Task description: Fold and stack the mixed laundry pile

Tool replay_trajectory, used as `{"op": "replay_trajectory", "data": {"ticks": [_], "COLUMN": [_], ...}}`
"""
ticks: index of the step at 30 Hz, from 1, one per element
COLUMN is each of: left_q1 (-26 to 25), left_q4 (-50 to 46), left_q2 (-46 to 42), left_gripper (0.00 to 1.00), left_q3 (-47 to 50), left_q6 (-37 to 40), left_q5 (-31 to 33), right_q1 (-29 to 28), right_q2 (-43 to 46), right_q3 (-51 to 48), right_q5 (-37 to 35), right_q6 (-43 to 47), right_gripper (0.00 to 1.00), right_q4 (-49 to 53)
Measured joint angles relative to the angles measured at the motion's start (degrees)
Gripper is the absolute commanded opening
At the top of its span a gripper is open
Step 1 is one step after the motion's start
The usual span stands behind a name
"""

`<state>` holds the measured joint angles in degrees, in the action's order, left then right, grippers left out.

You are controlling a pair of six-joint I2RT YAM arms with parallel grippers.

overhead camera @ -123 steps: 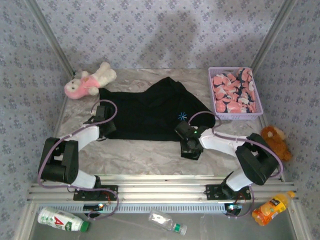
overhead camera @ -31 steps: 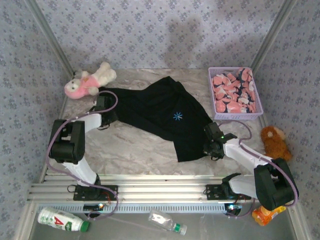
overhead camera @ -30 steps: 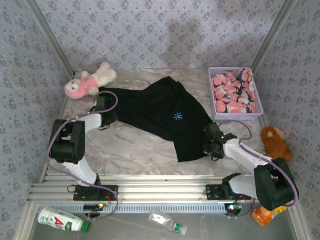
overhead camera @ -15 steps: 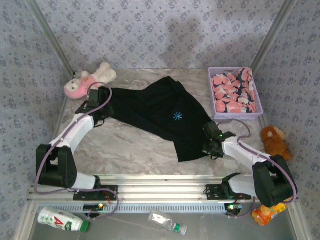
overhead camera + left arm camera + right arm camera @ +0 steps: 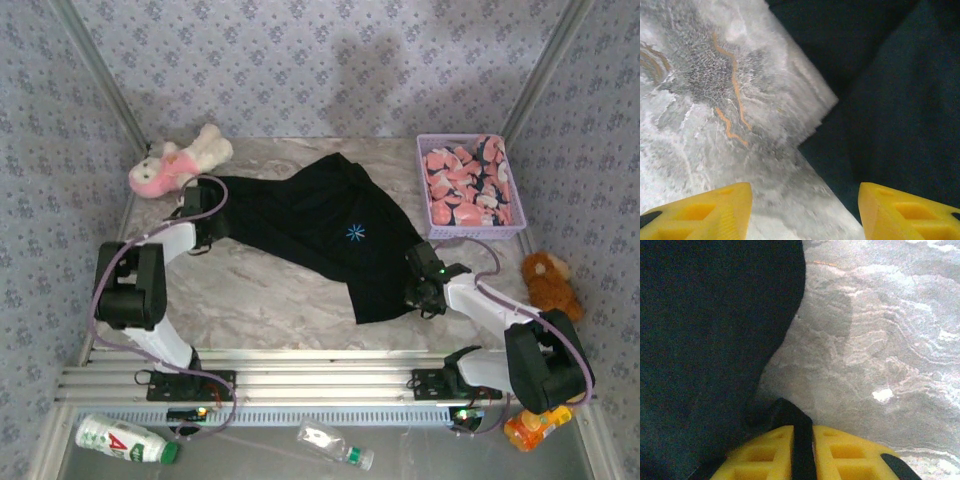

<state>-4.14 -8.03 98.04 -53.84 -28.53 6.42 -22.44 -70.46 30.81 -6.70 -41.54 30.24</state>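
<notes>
1. The left jaws stand wide apart. In the left wrist view their yellow fingers [image 5: 705,212] sit at either lower corner with nothing between them but bare marbled surface [image 5: 715,100] and the edge of the black T-shirt [image 5: 900,100].
2. The right jaws are pressed nearly together on a thin fold of the black T-shirt [image 5: 705,330]. In the right wrist view a dark strip of cloth runs up between the yellow fingers [image 5: 765,452], and the pale surface [image 5: 865,340] lies to the right.
3. From above, the left jaws hover at the shirt's far-left corner, just beside the pink-and-white plush toy [image 5: 175,160]. The right jaws hold the shirt's near-right edge.
4. The black T-shirt [image 5: 320,225] lies spread in a slanting band across the surface [image 5: 260,290], from the far left down to the near right. It carries a small light-blue star-like mark near its middle.
5. The pink garment [image 5: 465,190], printed with dark and white shapes, sits bundled inside the lavender mesh basket [image 5: 470,233] at the far right, just beyond the shirt.
6. A brown plush toy [image 5: 550,280] lies against the right wall, near the right arm.
7. In front of the arm bases lie a white bottle with a green cap [image 5: 125,440], a clear bottle [image 5: 335,447] and an orange drink bottle [image 5: 535,425].
</notes>
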Motion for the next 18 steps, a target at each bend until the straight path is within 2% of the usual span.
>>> {"op": "replay_trajectory", "data": {"ticks": [4, 7, 12, 16, 18], "left_q1": [0.3, 0.2, 0.2, 0.2, 0.2], "left_q4": [2.7, 5.1, 8.9, 11.4, 11.5], "left_q2": [2.7, 2.8, 3.0, 4.4, 5.9], "left_gripper": [0.48, 0.48, 0.51, 0.4, 0.25], "left_q3": [0.0, 0.0, 0.0, -0.1, -0.5], "left_q6": [-0.5, -0.5, -1.1, -1.5, -1.5], "left_q5": [-1.3, -1.6, -3.1, -4.3, -4.7], "right_q1": [0.0, 0.0, -0.3, -0.4, -0.4], "right_q2": [0.1, 0.3, 0.4, 0.4, 0.4], "right_q3": [0.0, -0.2, -0.2, -0.2, -0.2], "right_q5": [0.0, 0.2, 2.1, 2.8, 3.0], "right_q6": [0.0, 0.0, 0.0, 0.0, 0.0], "right_gripper": [0.18, 0.18, 0.18, 0.18, 0.18], "right_q4": [-0.1, -0.7, -8.0, -10.4, -10.9]}}
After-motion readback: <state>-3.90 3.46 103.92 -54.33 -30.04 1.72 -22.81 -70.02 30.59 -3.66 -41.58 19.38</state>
